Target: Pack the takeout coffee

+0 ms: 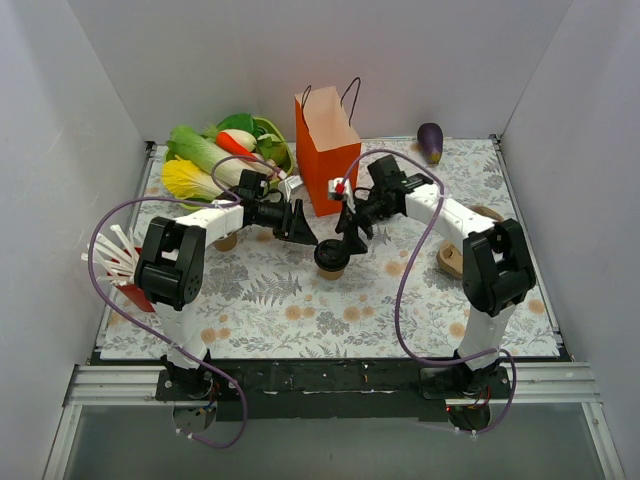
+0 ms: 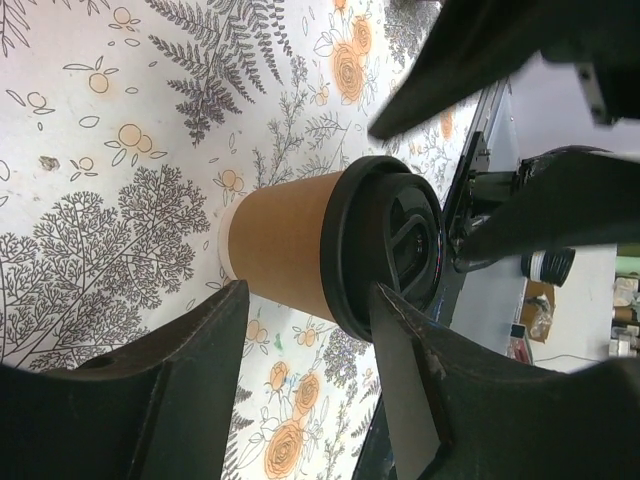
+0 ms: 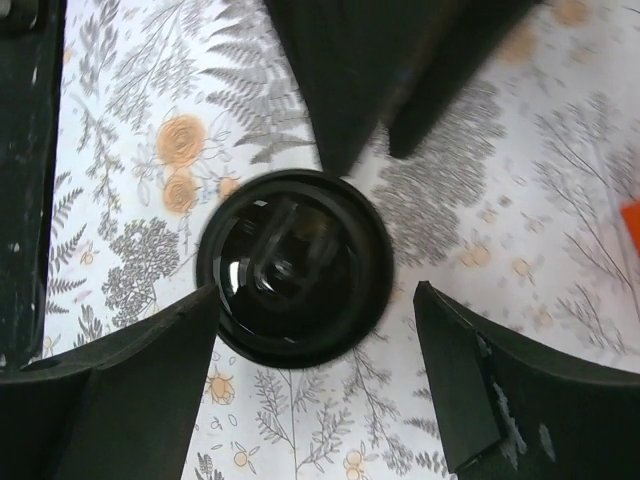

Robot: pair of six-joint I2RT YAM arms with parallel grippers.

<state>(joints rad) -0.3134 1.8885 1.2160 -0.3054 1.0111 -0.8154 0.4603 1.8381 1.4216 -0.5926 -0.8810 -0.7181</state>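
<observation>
Brown kraft coffee cup (image 2: pixel 285 245) with black lid (image 2: pixel 395 255) standing on the fern-and-flower patterned table (image 2: pixel 110 150), left end effector (image 2: pixel 310 365) fingers spread apart just beside the cup, another dark end effector (image 2: pixel 520 130) near the lid

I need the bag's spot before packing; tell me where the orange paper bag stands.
In the top view the orange paper bag stands upright at the back centre of the table, right of the vegetables and behind the lidded coffee cup.
</observation>
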